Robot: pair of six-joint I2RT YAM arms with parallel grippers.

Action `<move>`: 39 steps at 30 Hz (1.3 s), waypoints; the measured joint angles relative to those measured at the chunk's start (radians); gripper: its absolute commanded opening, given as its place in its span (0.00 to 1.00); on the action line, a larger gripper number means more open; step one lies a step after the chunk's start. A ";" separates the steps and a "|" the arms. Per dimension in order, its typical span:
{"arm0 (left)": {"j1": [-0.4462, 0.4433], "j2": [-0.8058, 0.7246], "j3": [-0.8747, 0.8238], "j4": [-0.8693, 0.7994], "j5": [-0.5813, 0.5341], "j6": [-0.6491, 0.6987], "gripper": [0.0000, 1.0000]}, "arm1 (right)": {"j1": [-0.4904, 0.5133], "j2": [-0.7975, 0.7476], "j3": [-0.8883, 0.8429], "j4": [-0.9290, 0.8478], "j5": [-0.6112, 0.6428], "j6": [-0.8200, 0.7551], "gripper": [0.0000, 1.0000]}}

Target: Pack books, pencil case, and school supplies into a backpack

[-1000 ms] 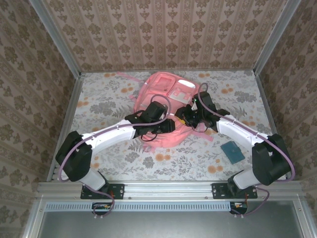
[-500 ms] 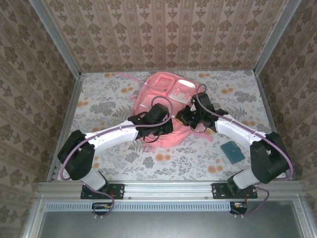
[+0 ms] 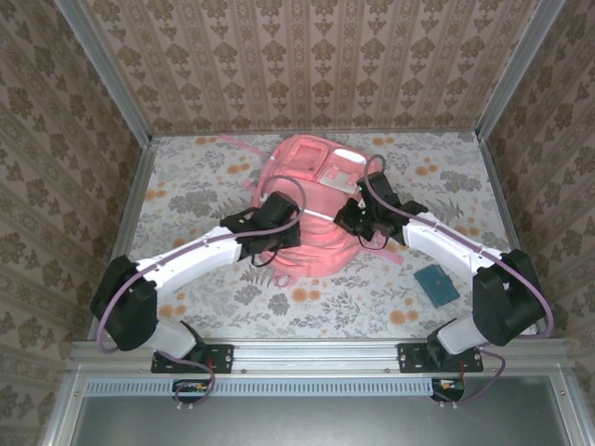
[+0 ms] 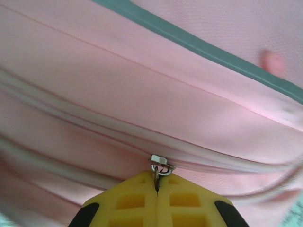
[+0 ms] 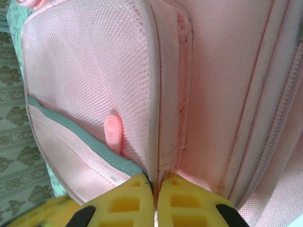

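1. Lying at the far middle of the bench (image 3: 200,190), the pink backpack (image 3: 307,160) sits under both arms.
2. The left gripper (image 4: 156,182) pinches its metal zipper pull (image 4: 160,166) with jaws closed.
3. The right gripper (image 5: 155,182) has its jaws clamped on the edge of the mesh pocket (image 5: 90,71).
4. A teal square (image 3: 436,283) lies near the bench's right edge.

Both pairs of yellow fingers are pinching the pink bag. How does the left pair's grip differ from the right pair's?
The left fingers clamp a metal zipper pull on the pink fabric backpack; the right fingers clamp a fabric seam beside its mesh side pocket. From above, the left fingers sit at the backpack's left half, the right fingers at its right edge. Both pairs are shut on that backpack.
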 measured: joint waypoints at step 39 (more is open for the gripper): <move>0.085 0.005 -0.087 0.209 0.381 0.634 0.00 | -0.032 -0.063 -0.025 -0.064 -0.058 0.037 0.57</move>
